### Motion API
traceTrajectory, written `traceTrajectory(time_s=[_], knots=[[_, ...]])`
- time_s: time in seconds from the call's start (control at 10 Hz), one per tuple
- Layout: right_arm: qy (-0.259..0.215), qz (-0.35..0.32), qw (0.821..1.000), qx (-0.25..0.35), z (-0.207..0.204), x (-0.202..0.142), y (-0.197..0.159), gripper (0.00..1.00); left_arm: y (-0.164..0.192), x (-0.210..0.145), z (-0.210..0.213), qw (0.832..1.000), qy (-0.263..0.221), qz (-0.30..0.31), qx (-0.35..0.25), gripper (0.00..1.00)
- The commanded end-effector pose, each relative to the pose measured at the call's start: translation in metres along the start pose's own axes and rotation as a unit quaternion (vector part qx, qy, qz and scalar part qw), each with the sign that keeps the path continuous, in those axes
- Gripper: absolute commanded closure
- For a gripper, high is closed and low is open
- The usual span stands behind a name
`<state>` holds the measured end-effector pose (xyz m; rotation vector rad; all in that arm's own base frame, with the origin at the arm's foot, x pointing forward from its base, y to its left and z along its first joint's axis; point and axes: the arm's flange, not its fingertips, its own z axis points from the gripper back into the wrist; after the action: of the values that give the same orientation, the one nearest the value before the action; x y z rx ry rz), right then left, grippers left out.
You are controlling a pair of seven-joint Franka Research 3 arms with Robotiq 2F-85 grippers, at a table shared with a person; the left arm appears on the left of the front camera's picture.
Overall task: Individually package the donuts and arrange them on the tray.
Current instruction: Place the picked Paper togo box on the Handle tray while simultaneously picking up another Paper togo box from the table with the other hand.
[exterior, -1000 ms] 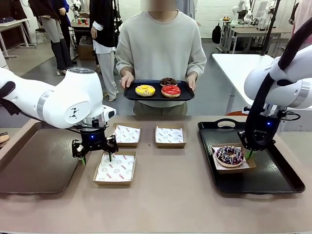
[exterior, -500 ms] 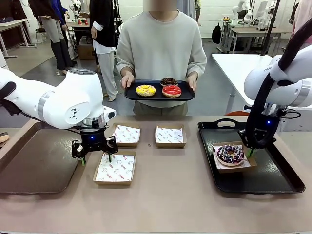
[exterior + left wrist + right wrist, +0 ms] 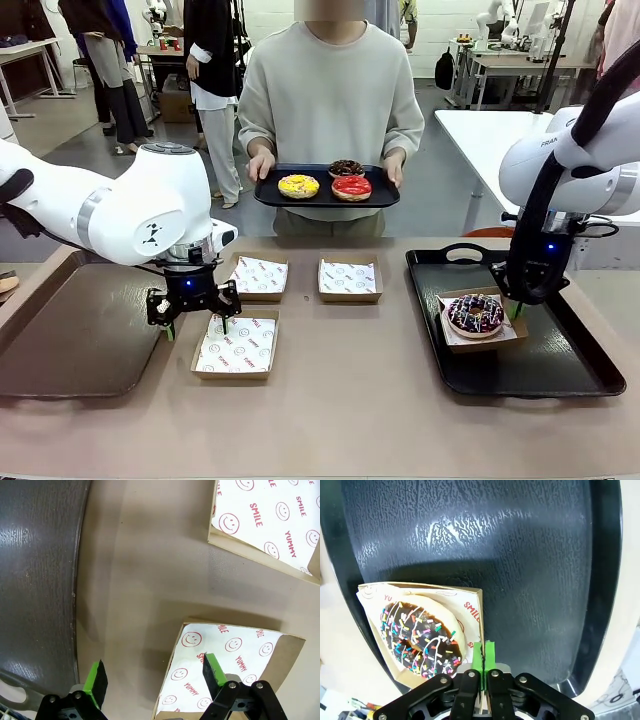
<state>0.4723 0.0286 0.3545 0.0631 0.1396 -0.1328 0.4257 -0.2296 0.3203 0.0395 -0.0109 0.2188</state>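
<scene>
Clamping the donut box by its wall keeps the right claw off the sprinkled donut, on the tray at 3 o'clock; the left claw, apart, hovers over an empty box.

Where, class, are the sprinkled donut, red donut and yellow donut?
sprinkled donut (image 3: 462, 314): front view, left side of its ring.
red donut (image 3: 343, 186): front view, its glossy icing.
yellow donut (image 3: 290, 186): front view, its icing.
</scene>
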Motion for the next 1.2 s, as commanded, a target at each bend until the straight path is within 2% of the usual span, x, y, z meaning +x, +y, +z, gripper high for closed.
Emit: traceTrajectory(time_s=[0.0,0.1,0.2,0.3,0.4,0.6,0.7,0.8,0.9,1.1], knots=[[-0.009,-0.009,1.000,-0.011,-0.0018,-0.0010,0.0023,0.99,-0.0048,0.0031,-0.0010,1.000,-0.008,0.001,0.001,0.00],[-0.008,-0.005,1.000,-0.010,-0.0023,-0.0008,0.0025,0.99,-0.0051,0.0029,-0.0013,1.000,-0.007,0.000,-0.002,0.00],[-0.005,0.000,1.000,-0.006,-0.0028,-0.0008,0.0021,0.52,-0.0051,0.0022,-0.0004,1.000,-0.004,-0.009,-0.009,0.47],[-0.001,0.000,1.000,-0.005,-0.0029,-0.0010,0.0014,0.39,-0.0048,-0.0002,0.0015,1.000,-0.002,-0.013,-0.015,0.60],[-0.001,-0.002,1.000,-0.001,-0.0029,-0.0009,0.0006,0.00,-0.0046,-0.0016,0.0026,1.000,0.001,-0.020,-0.017,1.00],[0.002,-0.003,1.000,-0.001,-0.0032,-0.0001,-0.0002,0.00,-0.0041,-0.0013,0.0013,0.999,0.017,-0.030,-0.017,1.00],[0.002,-0.002,1.000,-0.001,-0.0030,-0.0003,-0.0002,0.14,-0.0042,-0.0009,0.0011,0.999,0.020,-0.030,-0.017,0.85],[0.002,-0.004,1.000,-0.001,-0.0029,-0.0003,-0.0002,0.03,-0.0038,-0.0011,0.0017,0.999,0.022,-0.031,-0.018,0.94],[0.000,-0.005,1.000,-0.001,-0.0022,-0.0007,-0.0003,0.00,-0.0035,-0.0011,0.0023,0.999,0.022,-0.032,-0.019,1.00],[-0.004,-0.005,1.000,0.006,-0.0008,-0.0011,-0.0009,0.00,-0.0032,-0.0004,0.0029,0.999,0.024,-0.032,-0.019,1.00]])
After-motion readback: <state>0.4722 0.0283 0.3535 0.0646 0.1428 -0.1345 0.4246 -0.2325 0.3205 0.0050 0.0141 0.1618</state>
